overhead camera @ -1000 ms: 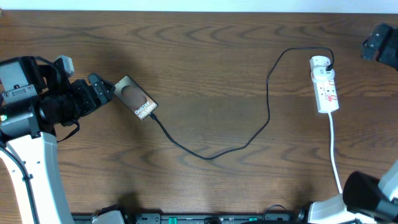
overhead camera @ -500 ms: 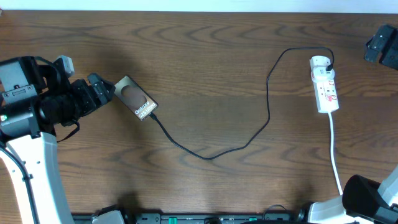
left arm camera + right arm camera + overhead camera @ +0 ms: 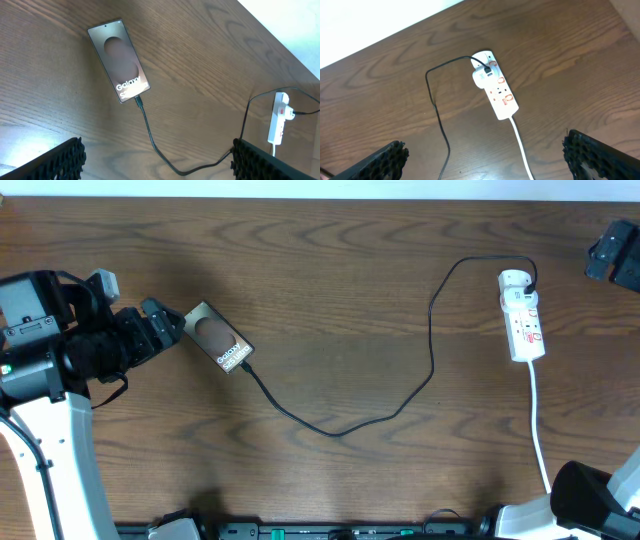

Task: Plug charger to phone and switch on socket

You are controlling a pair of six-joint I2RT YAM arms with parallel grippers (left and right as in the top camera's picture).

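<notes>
2 grippers are hovering with fingers spread wide. The left gripper (image 3: 157, 159) is hovering high and clear of the phone (image 3: 218, 338), whose lower edge is meeting the charger (image 3: 432, 370) tip. The right gripper (image 3: 485, 156) is hanging near the socket (image 3: 522, 320), which is holding the charger's white plug.

1. The phone (image 3: 217, 338) lies on the table (image 3: 330, 260) at the left, well below my left fingers (image 3: 57, 161).
2. The charger (image 3: 340, 430) runs from the phone rightward into the socket (image 3: 522, 320).
3. The socket lies far right, well apart from the phone.
</notes>
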